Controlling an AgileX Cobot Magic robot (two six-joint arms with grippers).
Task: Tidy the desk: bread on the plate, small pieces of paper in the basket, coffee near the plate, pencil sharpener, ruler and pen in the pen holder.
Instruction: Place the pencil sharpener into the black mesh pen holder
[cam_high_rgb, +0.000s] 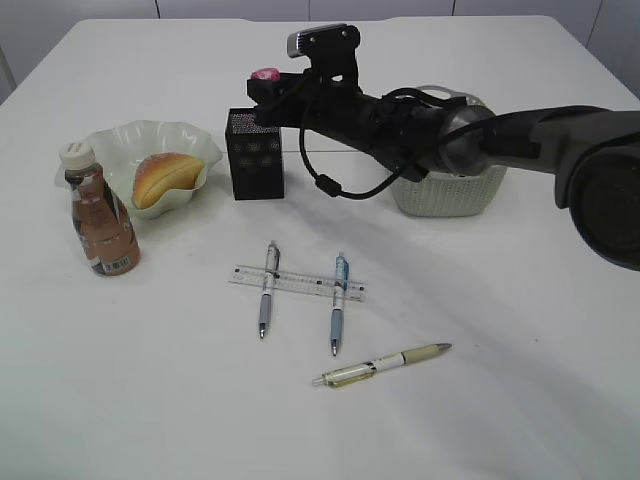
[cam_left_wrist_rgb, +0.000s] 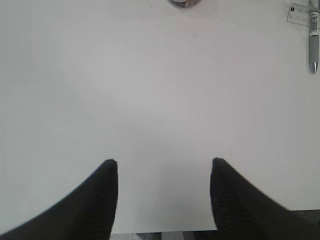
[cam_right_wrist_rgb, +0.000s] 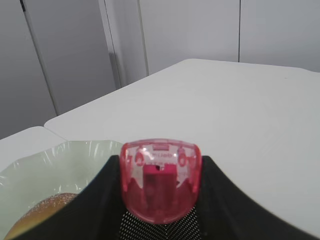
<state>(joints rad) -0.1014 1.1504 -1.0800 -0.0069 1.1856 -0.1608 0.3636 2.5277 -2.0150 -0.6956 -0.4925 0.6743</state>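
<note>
My right gripper (cam_high_rgb: 262, 85) is shut on the pink pencil sharpener (cam_high_rgb: 265, 75) and holds it just above the black mesh pen holder (cam_high_rgb: 256, 155). The right wrist view shows the sharpener (cam_right_wrist_rgb: 160, 180) clamped between the black fingers, with the holder's mesh (cam_right_wrist_rgb: 160, 227) directly below. Bread (cam_high_rgb: 165, 177) lies on the wavy plate (cam_high_rgb: 110, 145), and the coffee bottle (cam_high_rgb: 100, 215) stands in front of the plate. A clear ruler (cam_high_rgb: 297, 283) lies under two pens (cam_high_rgb: 267, 290), (cam_high_rgb: 338, 303); a third pen (cam_high_rgb: 380, 365) lies nearer. My left gripper (cam_left_wrist_rgb: 164, 162) is open over bare table. No small pieces of paper show.
The pale woven basket (cam_high_rgb: 450, 190) stands right of the pen holder, partly behind my right arm. The left wrist view catches a pen tip (cam_left_wrist_rgb: 313, 47) and the ruler's end (cam_left_wrist_rgb: 300, 12) at its top right, and the table's near edge at the bottom.
</note>
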